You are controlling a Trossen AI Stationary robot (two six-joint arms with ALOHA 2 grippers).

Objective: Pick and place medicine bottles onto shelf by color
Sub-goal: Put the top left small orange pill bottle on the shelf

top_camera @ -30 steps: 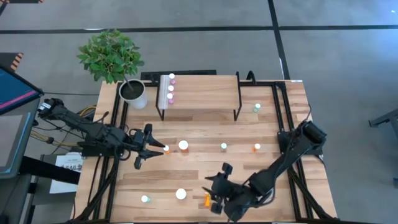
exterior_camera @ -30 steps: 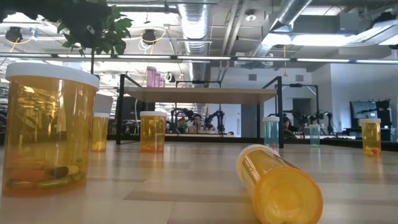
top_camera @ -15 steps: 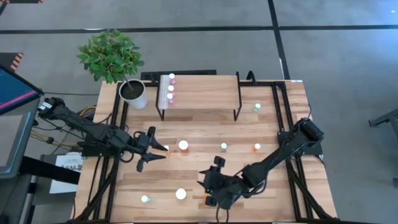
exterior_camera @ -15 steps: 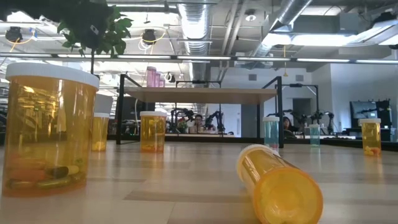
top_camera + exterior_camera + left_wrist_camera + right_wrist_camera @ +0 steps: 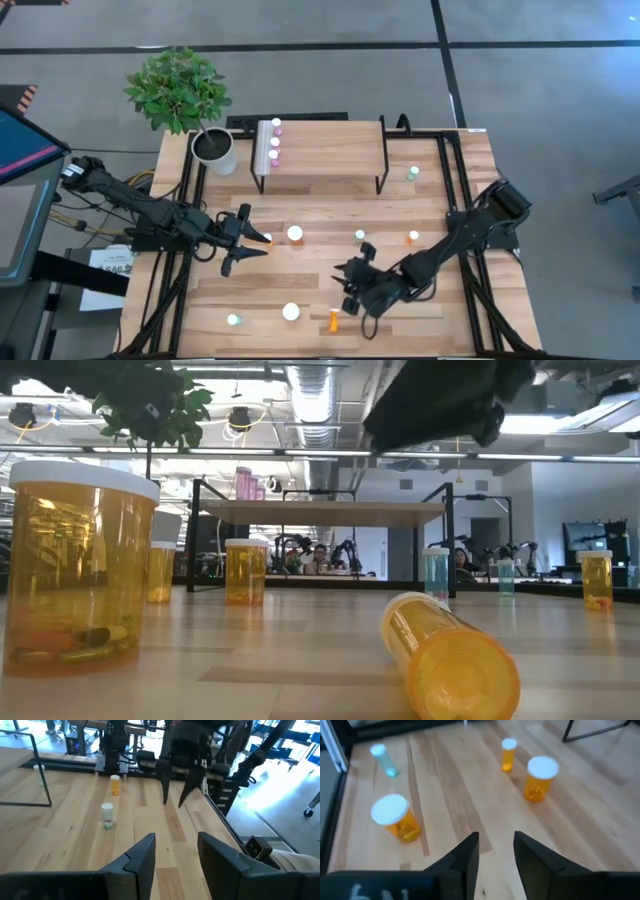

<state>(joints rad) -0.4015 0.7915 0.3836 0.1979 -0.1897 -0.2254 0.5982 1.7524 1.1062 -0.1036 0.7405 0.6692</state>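
Your right gripper (image 5: 352, 283) hangs over the front middle of the table with its fingers (image 5: 465, 857) a little apart and nothing between them; a fallen orange bottle (image 5: 333, 320) lies just in front of it. Your left gripper (image 5: 243, 243) waits near the left side, fingers likewise apart and empty. Three pink bottles (image 5: 275, 141) stand at the left end of the shelf (image 5: 325, 148).

A grey floor (image 5: 520, 90) crossed by dark lines surrounds the wooden table (image 5: 330, 215), while the room behind shows exposed ceiling ducts (image 5: 315, 395), pale walls, bright strip lighting and distant workstations with a seated person (image 5: 318, 558).
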